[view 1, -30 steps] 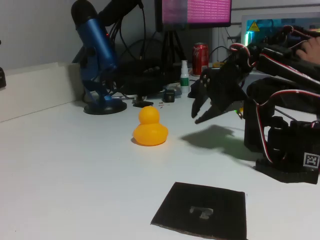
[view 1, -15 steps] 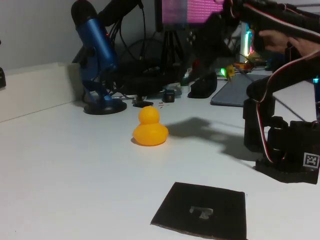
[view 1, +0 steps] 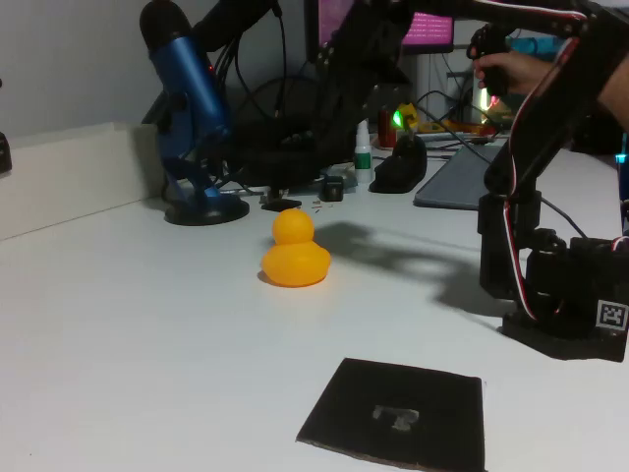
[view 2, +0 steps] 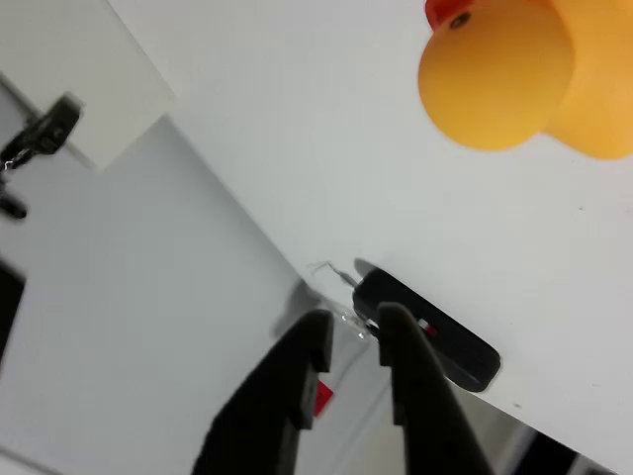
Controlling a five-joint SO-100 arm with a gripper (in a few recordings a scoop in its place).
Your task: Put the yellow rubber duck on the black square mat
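Observation:
The yellow rubber duck sits upright on the white table, left of centre in the fixed view. In the wrist view the duck lies at the top right, well away from the fingers. The black square mat lies flat near the front edge, right of and closer to the camera than the duck, with a pale mark at its middle. My gripper hangs high behind the duck, dark against the cluttered background. In the wrist view my gripper holds nothing, its fingers only a narrow gap apart.
A blue microphone on a round stand rises behind the duck at left. A small black part lies just behind the duck. A white bottle and black mouse sit farther back. The arm's base stands at right.
The arm has risen from low on the right and swung left. The gripper now hangs high behind the duck. Duck and mat have not moved.

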